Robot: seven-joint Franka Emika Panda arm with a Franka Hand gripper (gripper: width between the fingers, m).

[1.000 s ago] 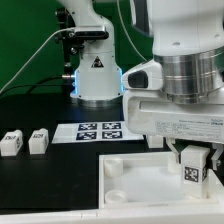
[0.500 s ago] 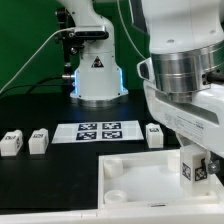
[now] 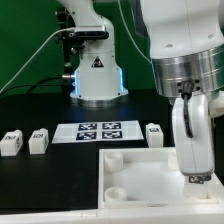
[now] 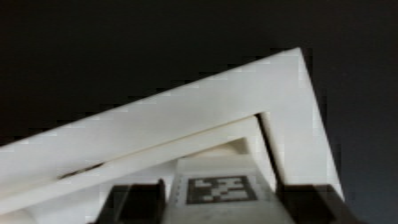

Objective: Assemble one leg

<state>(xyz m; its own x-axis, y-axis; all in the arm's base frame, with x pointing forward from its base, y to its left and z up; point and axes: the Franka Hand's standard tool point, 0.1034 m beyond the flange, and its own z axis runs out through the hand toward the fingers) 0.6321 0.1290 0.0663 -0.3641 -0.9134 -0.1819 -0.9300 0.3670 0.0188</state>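
My gripper (image 3: 193, 170) hangs over the exterior view's right end of the large white panel (image 3: 140, 178), fingers pointing down. It is shut on a leg (image 3: 196, 178), a small white post of which only the low end with a bit of tag shows there. In the wrist view the leg's marker tag (image 4: 217, 188) sits between my two dark fingers (image 4: 130, 202), with my gripper (image 4: 217, 205) over a corner of the panel (image 4: 214, 105). I cannot tell whether the leg touches the panel.
Three more legs stand on the black table: two at the exterior view's left (image 3: 11, 143) (image 3: 38, 140) and one behind the panel (image 3: 154, 134). The marker board (image 3: 97, 131) lies in front of the arm's base (image 3: 97, 75). The panel has round sockets (image 3: 112, 166) (image 3: 116, 192).
My wrist has turned, so the held leg's tag is now partly hidden from the exterior camera. The gripper moved slightly and uncovered the leg standing behind the panel.
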